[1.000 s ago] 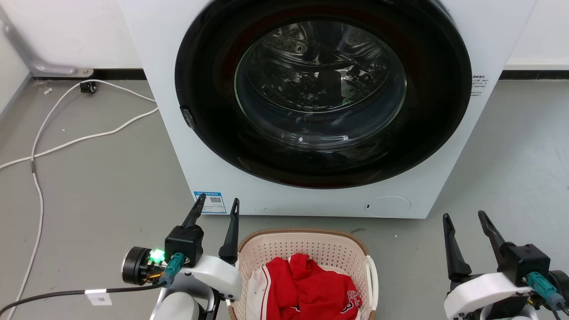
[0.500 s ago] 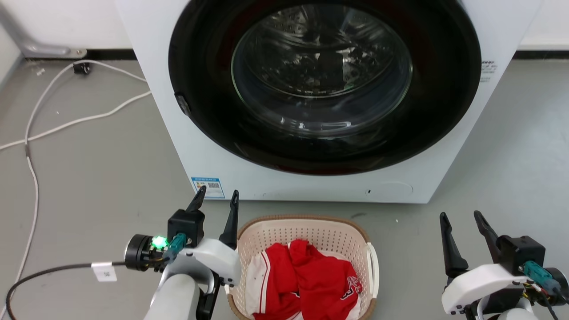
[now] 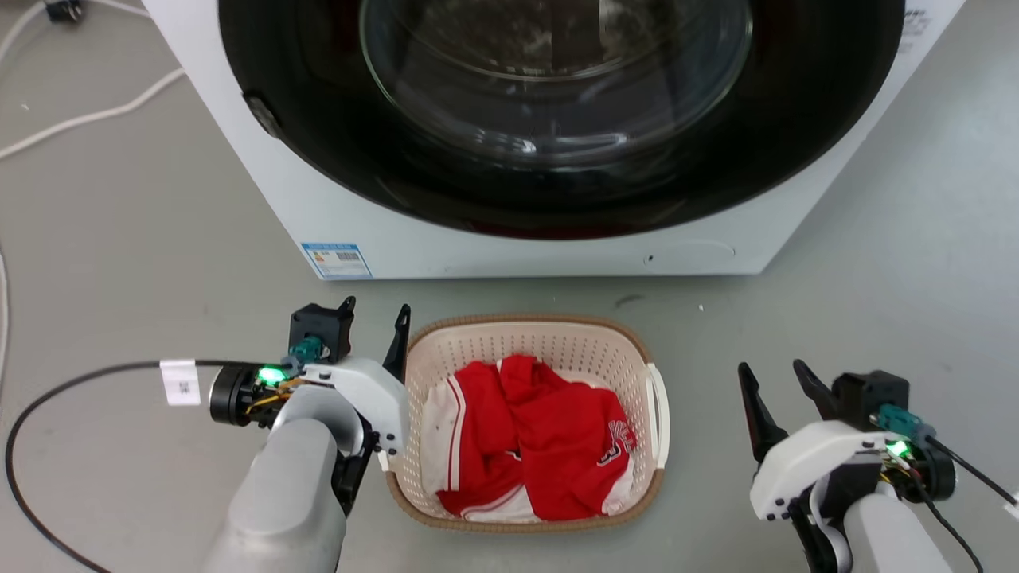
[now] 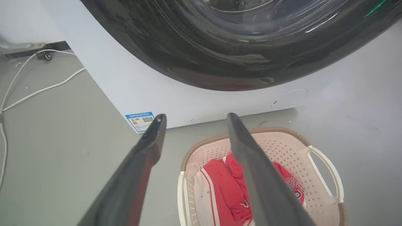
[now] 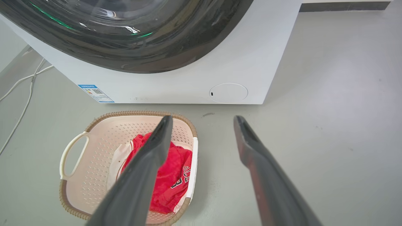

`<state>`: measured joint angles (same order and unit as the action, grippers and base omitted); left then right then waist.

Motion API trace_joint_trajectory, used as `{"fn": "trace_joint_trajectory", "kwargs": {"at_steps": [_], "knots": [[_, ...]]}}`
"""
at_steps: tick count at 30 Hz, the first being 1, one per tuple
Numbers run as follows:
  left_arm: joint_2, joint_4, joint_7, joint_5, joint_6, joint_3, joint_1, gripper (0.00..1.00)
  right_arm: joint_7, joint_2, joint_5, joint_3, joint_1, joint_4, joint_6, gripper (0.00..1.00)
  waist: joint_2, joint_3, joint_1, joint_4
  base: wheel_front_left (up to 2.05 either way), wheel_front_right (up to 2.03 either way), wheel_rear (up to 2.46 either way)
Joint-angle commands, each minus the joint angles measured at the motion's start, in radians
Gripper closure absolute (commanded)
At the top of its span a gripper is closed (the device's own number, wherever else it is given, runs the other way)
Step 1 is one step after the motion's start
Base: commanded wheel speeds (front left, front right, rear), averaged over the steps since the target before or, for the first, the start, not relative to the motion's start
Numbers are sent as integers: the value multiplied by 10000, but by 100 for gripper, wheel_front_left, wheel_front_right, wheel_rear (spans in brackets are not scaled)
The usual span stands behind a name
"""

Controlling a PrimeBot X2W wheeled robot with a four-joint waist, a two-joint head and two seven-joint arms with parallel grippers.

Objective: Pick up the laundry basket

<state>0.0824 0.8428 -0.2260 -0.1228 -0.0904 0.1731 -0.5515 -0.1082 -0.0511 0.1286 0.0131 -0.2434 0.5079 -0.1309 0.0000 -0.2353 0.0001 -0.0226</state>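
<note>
Head view lower: cream, brown-rimmed laundry basket [image 3: 525,344]

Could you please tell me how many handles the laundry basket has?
2: a right handle and a left handle on the laundry basket, the left one beside the left end effector.

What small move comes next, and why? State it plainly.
Probably swing the right gripper inward toward the white handle of the laundry basket: it hangs open, apart from the basket, while the open left gripper sits close beside the opposite rim.
</note>
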Motion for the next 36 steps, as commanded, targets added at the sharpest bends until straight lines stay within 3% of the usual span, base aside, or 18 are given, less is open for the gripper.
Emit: {"fn": "trace_joint_trajectory", "kwargs": {"at_steps": [1, 18, 36], "knots": [[55, 285, 68, -73, -57, 23, -290, 0, -56, 9, 78, 99, -352, 313, 3, 0, 0, -492, -1, -158, 0, 0, 0], [506, 2944, 892, -661, -347, 191, -2052, 0, -790, 11, 1354, 1844, -3163, 3900, 3, 0, 0, -2922, -1, -399, 0, 0, 0], [1022, 3769, 1472, -1409, -408, 740, -3429, 0, -1096, 13, 2719, 3666, -5272, 5719, 3, 0, 0, -4875, -1, -660, 0, 0, 0]]}}
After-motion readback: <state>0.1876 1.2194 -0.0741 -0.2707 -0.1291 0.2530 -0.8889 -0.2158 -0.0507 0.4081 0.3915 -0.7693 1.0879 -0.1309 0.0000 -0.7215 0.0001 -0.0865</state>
